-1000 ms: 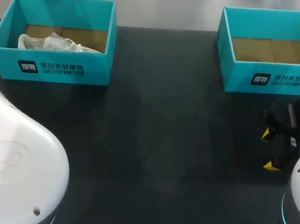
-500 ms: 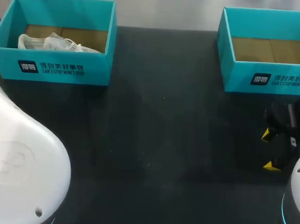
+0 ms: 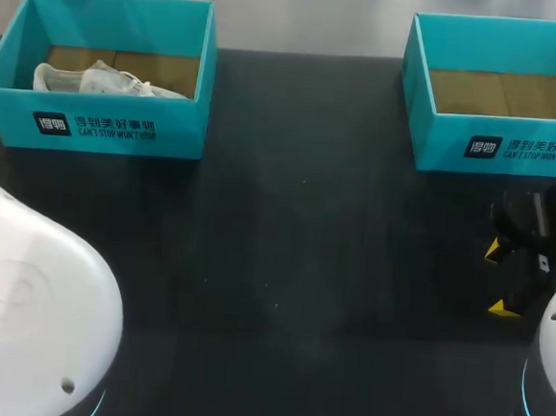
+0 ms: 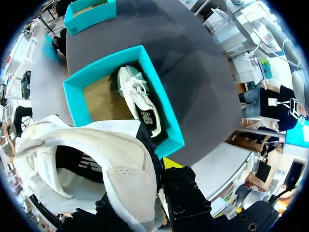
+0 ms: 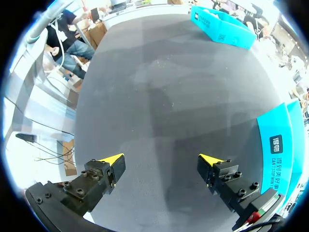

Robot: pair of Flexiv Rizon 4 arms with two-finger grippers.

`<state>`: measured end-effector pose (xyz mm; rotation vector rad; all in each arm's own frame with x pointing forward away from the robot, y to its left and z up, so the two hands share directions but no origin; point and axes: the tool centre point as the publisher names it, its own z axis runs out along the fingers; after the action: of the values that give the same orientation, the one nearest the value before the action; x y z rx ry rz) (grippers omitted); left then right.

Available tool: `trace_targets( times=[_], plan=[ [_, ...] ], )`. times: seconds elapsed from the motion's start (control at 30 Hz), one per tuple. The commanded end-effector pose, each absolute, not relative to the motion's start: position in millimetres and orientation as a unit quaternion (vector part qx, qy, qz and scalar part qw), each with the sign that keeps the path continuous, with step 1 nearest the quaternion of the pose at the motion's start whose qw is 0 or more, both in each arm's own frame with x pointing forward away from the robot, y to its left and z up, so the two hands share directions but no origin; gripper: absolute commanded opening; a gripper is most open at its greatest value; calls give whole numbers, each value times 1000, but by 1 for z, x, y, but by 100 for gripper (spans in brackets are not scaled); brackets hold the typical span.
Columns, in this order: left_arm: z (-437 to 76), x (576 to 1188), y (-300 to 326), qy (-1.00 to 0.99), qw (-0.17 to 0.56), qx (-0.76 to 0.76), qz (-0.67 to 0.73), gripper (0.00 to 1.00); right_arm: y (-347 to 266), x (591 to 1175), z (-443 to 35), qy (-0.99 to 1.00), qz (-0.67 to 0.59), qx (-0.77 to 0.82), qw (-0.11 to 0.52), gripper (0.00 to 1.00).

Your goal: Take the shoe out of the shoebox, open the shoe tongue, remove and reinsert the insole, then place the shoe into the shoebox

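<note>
White mesh lace-up shoe [image 4: 120, 164]: position, Operator B?

Operator B: Clamped in left gripper [image 4: 147, 181], above teal cardboard shoebox [image 4: 104, 67], probably for tongue access; second white shoe [image 4: 140, 104] lies inside. Right gripper [image 5: 161, 160] spread wide, empty, over bare table.

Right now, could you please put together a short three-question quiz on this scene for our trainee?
1. True or false: the right shoebox holds a shoe.
2. What does the right gripper hold? A) an insole B) nothing C) a lace
3. Fill in: in the head view, the white shoe lies in the ___ shoebox.
Key: 1 false; 2 B; 3 left.
</note>
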<state>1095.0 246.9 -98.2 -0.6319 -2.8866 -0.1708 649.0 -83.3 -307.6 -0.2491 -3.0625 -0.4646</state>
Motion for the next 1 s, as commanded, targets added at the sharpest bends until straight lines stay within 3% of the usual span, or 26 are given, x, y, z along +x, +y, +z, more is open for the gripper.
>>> trace_targets(
  times=[0.03, 0.4, 1.0],
  plan=[
    [-104, 1100, 262, -945, 88, -310, -45, 0, -83, 648, -308, -985, -149, -80, 16, 100],
    [-101, 1115, 304, -817, 41, -572, -59, 0, -83, 648, -308, -985, -149, -80, 16, 100],
    [-102, 1123, 308, -795, 36, -600, -74, 0, -83, 648, -308, -985, -149, -80, 16, 100]
  ],
)
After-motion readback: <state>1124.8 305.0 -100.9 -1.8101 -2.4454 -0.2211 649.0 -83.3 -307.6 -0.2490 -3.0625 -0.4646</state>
